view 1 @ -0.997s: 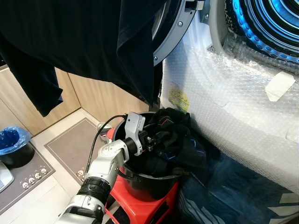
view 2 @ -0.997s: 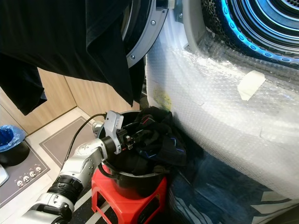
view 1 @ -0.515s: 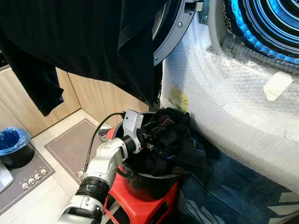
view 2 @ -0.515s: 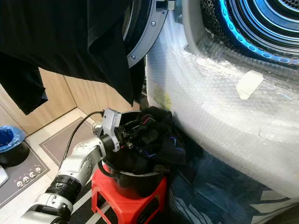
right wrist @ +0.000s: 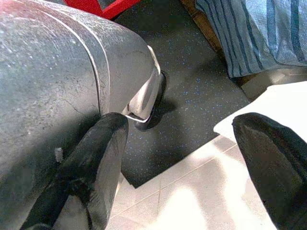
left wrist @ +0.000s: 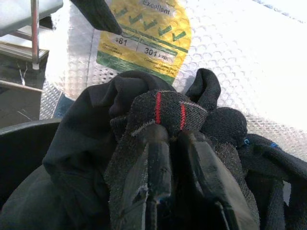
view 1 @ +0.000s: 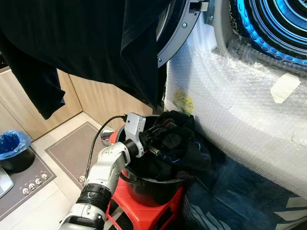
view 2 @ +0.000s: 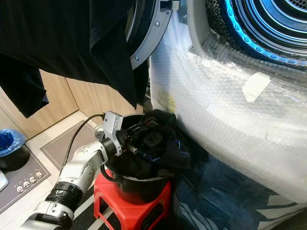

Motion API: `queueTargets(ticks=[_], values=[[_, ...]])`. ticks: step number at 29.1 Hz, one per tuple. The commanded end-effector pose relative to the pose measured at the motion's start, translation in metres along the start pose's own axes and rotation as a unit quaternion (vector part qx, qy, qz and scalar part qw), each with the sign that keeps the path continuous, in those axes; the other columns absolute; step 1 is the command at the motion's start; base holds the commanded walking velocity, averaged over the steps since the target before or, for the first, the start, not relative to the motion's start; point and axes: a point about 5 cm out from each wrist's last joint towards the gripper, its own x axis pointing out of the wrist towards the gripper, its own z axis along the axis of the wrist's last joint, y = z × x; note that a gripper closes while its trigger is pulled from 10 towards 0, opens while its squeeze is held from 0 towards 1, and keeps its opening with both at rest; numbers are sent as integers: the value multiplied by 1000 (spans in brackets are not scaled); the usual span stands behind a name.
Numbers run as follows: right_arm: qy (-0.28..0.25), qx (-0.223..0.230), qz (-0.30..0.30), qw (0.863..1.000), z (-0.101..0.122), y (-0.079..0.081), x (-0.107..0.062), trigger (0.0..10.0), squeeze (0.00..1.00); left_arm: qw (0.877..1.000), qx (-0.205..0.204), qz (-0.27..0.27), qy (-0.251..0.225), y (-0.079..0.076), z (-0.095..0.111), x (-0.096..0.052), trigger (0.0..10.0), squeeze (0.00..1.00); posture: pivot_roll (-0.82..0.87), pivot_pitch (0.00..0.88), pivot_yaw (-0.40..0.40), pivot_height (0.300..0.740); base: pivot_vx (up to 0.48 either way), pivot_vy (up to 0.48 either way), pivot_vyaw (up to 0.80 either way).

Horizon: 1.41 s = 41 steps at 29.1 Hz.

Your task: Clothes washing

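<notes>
A black bucket [view 1: 144, 188] stands on a red stool [view 1: 144, 216] beside the washing machine [view 1: 249, 110]. Dark clothes [view 1: 184, 148] are heaped in it and spill over its rim. My left gripper [view 1: 160, 140] reaches into the heap and is shut on a black garment with red stripes [left wrist: 168, 112], still lying in the pile. In the right wrist view my right gripper [right wrist: 180, 167] hangs open over the floor, next to a grey metal leg [right wrist: 57, 86].
The machine's front is wrapped in bubble wrap, with its drum [view 1: 273, 24] lit blue above. A dark garment [view 1: 86, 43] hangs over the open door at the top left. A blue striped cloth [view 1: 230, 201] lies at the machine's foot. Wooden cabinets [view 1: 100, 100] and floor mats [view 1: 72, 148] lie left.
My left gripper has barely moved, and the gripped black garment is still in the heap. The right arm has not moved.
</notes>
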Motion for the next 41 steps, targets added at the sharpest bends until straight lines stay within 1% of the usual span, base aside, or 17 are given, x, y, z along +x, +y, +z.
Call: queueTargets(ticks=[1, 10, 14, 17, 19, 21, 22, 24, 25, 26, 27, 28, 30, 31, 36, 38, 41], values=[[21, 4, 3, 1000, -11, 2, -3, 10000, 0, 1000, -7, 1, -7, 0, 1, -1, 0, 0, -194, 129, -48, 740, 0, 0, 0], [25, 5, 0, 1000, -14, 0, -5, 10000, 0, 1000, -5, 0, -10, -1, 2, 0, 0, 0, -198, 127, -47, 740, 0, 0, 0], [26, 6, 1, 1000, -15, 0, -5, 10000, 0, 1000, -10, -3, -28, -3, 6, -2, 0, 0, -195, 126, -47, 740, 0, 0, 0], [26, 6, 1, 1000, -15, 1, -5, 10000, 0, 999, -4, 1, -34, -3, 8, -2, 0, 0, -190, 124, -47, 740, 0, 0, 0], [27, 4, 2, 1000, -14, 1, -4, 10000, 0, 997, 21, -8, -72, -8, 15, -4, 0, 0, -188, 122, -45, 740, 0, 0, 0], [26, 3, 1, 1000, -13, 1, -3, 10000, 0, 992, 56, -25, -107, -17, 23, -6, 0, 0, -185, 120, -44, 740, 0, 0, 0], [26, 3, 1, 1000, -12, 1, -3, 10000, 0, 990, 63, -35, -121, -22, 26, -7, 4392, 0, -183, 118, -44, 740, 0, 0, 0], [26, 3, 1, 1000, -12, 1, -3, 10000, 0, 990, 64, -37, -124, -23, 26, -7, 4392, 0, -183, 118, -44, 740, 0, 0, 0], [26, 3, 1, 1000, -11, 1, -3, 10000, 0, 988, 71, -48, -132, -28, 28, -8, 10000, 0, -178, 116, -44, 740, 0, 0, 0], [26, 2, 1, 1000, -11, 2, -2, 10000, 0, 986, 76, -55, -138, -32, 29, -9, 10000, 0, -176, 114, -44, 740, 0, 0, 0], [25, 1, 2, 1000, -9, 2, -1, 10000, 0, 981, 101, -75, -149, -44, 32, -10, 10000, 0, -174, 113, -44, 740, 0, 0, 0], [24, 0, 2, 1000, -8, 2, -1, 10000, 0, 978, 116, -85, -152, -50, 32, -10, 10000, 0, -169, 111, -44, 740, 0, 0, 0], [24, -2, 3, 1000, -6, 3, 0, 10000, 0, 974, 130, -92, -161, -57, 32, -10, 10000, 0, -166, 110, -44, 740, 0, 0, 0], [24, -2, 3, 1000, -6, 3, 0, 10000, 0, 974, 130, -92, -161, -57, 32, -10, 10000, 0, -166, 110, -44, 740, 0, 0, 0], [23, -4, 5, 1000, -4, 3, 1, 10000, 0, 967, 163, -95, -173, -65, 33, -12, 10000, 0, -165, 104, -45, 740, 0, 0, 0], [21, -7, 5, 1000, -2, 3, 2, 10000, 0, 966, 164, -93, -176, -66, 34, -12, 10000, 0, -165, 99, -45, 740, 0, 0, 0], [15, -18, 9, 1000, 1, 2, 2, 10000, 0, 961, 175, -98, -191, -72, 41, -10, 10000, 0, -163, 77, -41, 740, 0, 0, 0]])
